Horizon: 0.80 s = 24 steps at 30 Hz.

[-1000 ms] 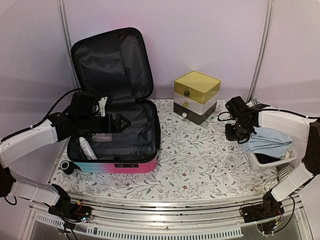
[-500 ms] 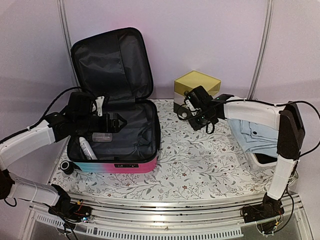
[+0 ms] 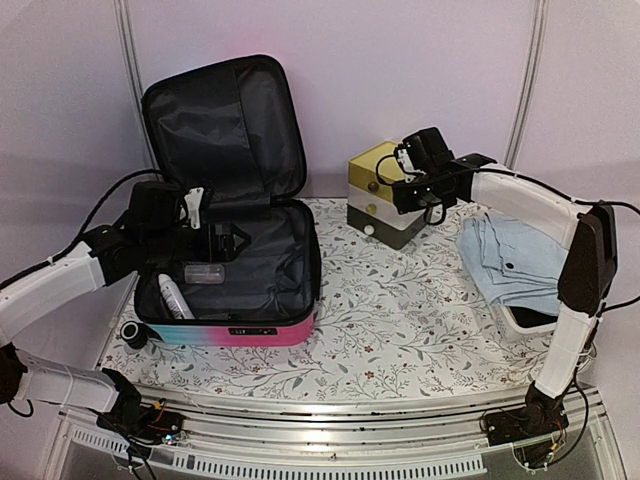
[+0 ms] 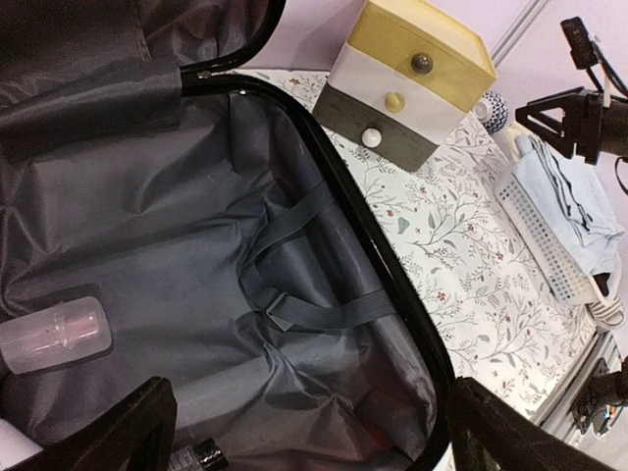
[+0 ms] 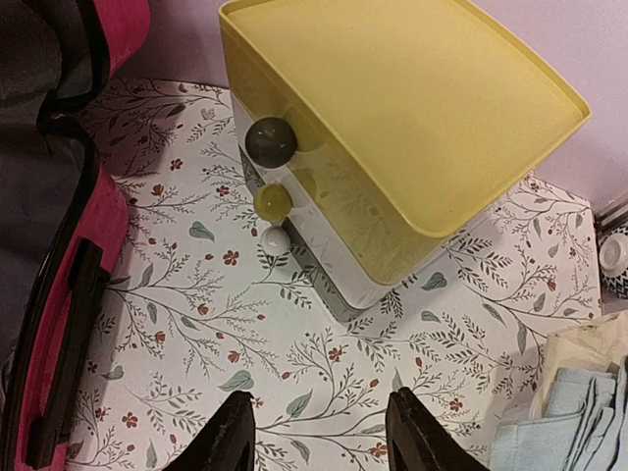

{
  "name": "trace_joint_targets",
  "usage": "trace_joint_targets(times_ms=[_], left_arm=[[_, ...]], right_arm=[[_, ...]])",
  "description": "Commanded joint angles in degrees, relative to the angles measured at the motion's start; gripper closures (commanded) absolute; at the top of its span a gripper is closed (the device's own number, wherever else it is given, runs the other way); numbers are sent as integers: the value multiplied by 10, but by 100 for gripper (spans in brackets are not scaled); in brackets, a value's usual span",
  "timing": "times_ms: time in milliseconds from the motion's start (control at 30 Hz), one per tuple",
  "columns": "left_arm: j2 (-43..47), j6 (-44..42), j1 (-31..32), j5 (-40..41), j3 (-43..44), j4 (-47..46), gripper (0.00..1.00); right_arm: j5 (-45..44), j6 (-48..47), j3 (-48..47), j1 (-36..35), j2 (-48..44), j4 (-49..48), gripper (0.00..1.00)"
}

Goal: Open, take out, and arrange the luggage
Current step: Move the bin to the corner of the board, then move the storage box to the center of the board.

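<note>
The luggage [image 3: 262, 331] lies open at the table's left with its lid [image 3: 225, 125] standing upright. Its black lining and straps [image 4: 294, 294] show in the left wrist view. Inside lie a clear bottle [image 4: 54, 336], also seen from above [image 3: 205, 273], and a white tube [image 3: 172, 297]. My left gripper [image 3: 228, 243] hovers over the open shell, open and empty [image 4: 314, 442]. My right gripper [image 3: 432, 208] hangs open and empty over the table beside the yellow-topped drawer box [image 5: 412, 108], its fingertips [image 5: 224, 437] above the floral cloth.
The drawer box [image 3: 392, 195] stands at the back centre with three round knobs [image 5: 271, 140]. A white mesh basket [image 3: 530, 322] at the right holds light blue folded clothes [image 3: 520, 255]. A small black round object [image 3: 133, 333] sits on the table left of the suitcase.
My right arm has swung from the basket at the right across to the left, and now sits raised by the drawer box. My left gripper has drawn back slightly over the suitcase.
</note>
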<state>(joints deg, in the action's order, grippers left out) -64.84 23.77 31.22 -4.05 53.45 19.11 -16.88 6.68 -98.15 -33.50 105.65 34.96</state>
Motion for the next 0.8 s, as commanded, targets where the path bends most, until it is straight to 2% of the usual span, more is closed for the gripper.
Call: trace_joint_targets(times_ms=[0, 67, 200, 333, 433, 600, 767], left_arm=[[12, -15, -4, -8, -8, -20, 2], [11, -18, -4, -10, -7, -21, 2], [9, -17, -4, -16, -2, -22, 2], [10, -15, -4, -17, 2, -22, 2], [9, -12, -4, -17, 5, -21, 2], [10, -11, -4, -15, 8, -15, 2], [10, -13, -4, -10, 6, -14, 2]], right_arm=[[40, -41, 6, -12, -6, -26, 54], [42, -97, 20, -27, -5, -53, 50], [38, -304, 103, -65, -24, -132, 48], [77, -426, 189, -63, -60, -232, 45], [121, -503, 245, -54, -77, -292, 45], [159, -591, 292, -18, -79, -326, 49], [208, -684, 408, 23, -115, -455, 51]])
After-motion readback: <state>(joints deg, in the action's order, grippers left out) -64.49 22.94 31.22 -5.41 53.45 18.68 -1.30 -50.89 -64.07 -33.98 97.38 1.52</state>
